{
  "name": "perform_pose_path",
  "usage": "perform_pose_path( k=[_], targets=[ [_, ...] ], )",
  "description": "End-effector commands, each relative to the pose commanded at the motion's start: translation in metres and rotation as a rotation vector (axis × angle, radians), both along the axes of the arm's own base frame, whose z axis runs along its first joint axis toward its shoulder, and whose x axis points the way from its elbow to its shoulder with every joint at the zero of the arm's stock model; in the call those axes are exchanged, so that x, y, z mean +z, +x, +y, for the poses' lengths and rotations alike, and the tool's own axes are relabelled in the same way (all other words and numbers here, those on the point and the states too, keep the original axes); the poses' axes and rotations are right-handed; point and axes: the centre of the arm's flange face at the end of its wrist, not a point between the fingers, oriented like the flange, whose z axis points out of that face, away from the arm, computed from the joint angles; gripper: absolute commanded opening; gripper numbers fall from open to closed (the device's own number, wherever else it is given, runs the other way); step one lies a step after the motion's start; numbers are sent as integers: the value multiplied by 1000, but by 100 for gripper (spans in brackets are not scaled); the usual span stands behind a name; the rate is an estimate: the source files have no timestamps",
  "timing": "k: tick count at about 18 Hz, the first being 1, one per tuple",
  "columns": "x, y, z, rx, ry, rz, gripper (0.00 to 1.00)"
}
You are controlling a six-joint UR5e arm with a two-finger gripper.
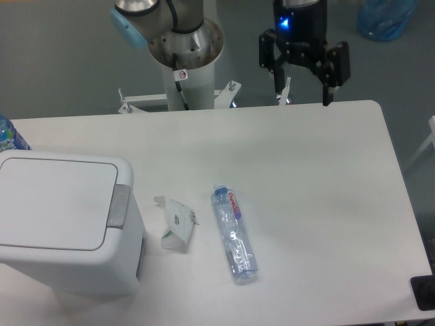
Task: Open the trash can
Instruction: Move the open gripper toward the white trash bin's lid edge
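While its flat lid is lying closed, the trash can [64, 224] is sitting at the near left corner of the white surface [312, 176], its grey push-button strip [119, 205] running along the lid's right edge. Just beside the bin on its right, a crumpled white paper carton [177, 224] is lying on its side, and a little further right a clear plastic bottle [234, 234] with a red-lettered label is lying flat, its cap end pointing toward the far edge. Behind the bin, at the left border, part of a blue bottle [9, 136] is showing.

The tool [302, 92] is hanging well apart from the bin, above the far edge of the surface on the right side, pointing downward. Its two dark fingers [330, 75] are standing wide apart and are gripping nothing; a blue light is glowing on the black body above them. The arm's base column [185, 54] is standing behind the far edge near the middle, with a light blue joint cap on its upper left.

The floor [61, 61] beyond the surface is looking grey, and a blue plastic bag [387, 17] is sitting at the upper right corner. A dark object [425, 292] is poking in at the lower right edge; what it is cannot be told.
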Motion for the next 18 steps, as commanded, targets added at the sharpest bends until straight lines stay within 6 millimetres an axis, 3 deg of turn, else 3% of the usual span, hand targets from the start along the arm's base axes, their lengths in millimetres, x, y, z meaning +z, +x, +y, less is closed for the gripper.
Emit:
perform_pose_path(
  k=[4,6,11,18],
  targets=[
    [6,-2,2,47,21,-2,100],
    [4,-3,13,98,48,-26,100],
    [8,3,73,324,189,-86,100],
    [-11,56,152,530,372,-188,100]
  ],
)
